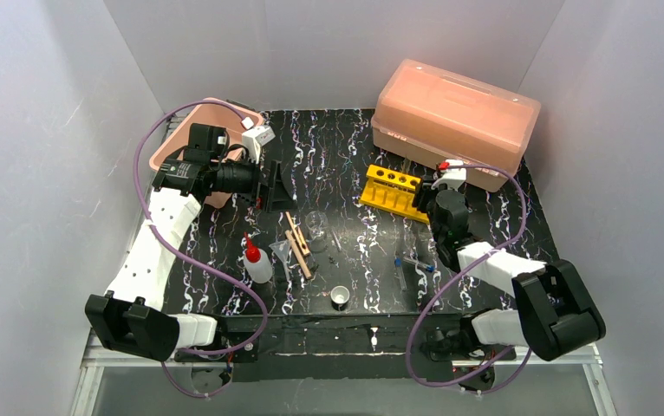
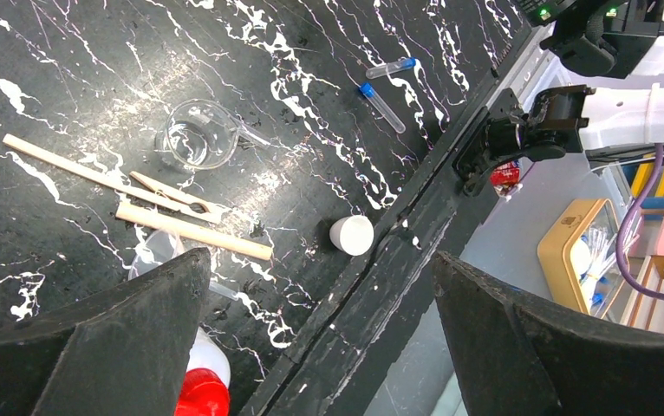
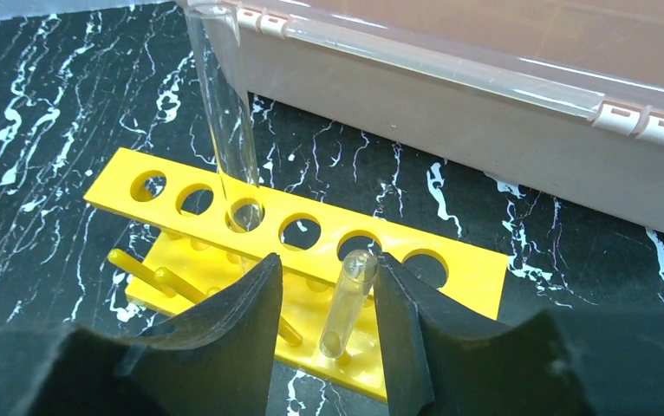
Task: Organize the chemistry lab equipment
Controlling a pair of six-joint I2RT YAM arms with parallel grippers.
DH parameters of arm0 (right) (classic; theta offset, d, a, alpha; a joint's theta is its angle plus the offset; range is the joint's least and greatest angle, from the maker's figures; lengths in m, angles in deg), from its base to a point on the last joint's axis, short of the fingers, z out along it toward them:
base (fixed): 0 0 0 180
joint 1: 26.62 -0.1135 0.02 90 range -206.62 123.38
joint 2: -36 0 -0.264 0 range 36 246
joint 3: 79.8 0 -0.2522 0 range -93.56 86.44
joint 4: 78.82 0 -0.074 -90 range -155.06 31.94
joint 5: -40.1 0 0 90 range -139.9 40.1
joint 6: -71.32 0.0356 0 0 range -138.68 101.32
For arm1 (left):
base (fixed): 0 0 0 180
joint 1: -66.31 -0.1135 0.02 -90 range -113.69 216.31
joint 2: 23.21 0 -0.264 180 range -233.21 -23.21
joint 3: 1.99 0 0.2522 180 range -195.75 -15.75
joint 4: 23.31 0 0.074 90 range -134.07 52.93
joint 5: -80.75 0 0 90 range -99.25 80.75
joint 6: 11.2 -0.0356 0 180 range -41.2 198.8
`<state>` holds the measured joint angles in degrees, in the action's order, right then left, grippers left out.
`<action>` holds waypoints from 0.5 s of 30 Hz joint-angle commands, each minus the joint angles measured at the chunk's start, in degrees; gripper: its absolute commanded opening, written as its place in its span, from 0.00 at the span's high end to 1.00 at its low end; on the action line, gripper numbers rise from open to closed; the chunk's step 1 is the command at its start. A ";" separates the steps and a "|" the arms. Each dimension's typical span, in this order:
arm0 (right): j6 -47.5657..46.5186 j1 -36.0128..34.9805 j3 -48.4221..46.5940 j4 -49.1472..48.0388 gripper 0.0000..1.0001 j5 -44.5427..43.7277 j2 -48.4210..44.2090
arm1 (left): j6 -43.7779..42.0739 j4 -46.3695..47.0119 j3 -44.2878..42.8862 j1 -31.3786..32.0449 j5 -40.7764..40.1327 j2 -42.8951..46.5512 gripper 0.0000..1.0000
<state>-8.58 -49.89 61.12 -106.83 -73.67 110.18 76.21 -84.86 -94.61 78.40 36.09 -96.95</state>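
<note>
The yellow holed rack stands in front of the pink box. My right gripper sits at its right end, open. In the right wrist view a clear tube stands upside down on a rack peg between my fingers. It touches the right finger only. Another clear tube stands in a hole. My left gripper is open and empty, held above the mat. Below it lie the beaker, wooden clamps, tiny white cup, squeeze bottle and two blue-capped tubes.
The big pink lidded box stands right behind the rack. A pink open bin stands at the back left. White walls close in three sides. Off the table's near edge a yellow tray holds small items.
</note>
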 commanded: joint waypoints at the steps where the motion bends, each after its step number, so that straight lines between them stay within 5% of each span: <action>1: -1.01 -0.19 -0.36 -0.34 0.48 1.09 -4.27 | -0.90 -1.55 -2.29 -0.14 0.02 0.68 0.01; 10: -0.98 0.31 -5.91 7.65 0.47 1.28 -10.38 | -1.08 -1.26 -1.92 -0.14 0.10 1.30 0.01; 15: 9.22 5.03 -14.28 21.63 0.52 5.43 -9.31 | -1.43 -1.61 -1.80 -0.14 -0.04 1.30 0.01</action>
<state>-6.27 -48.12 54.25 -94.48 -71.05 101.04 75.85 -85.17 -94.80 78.40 35.87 -96.92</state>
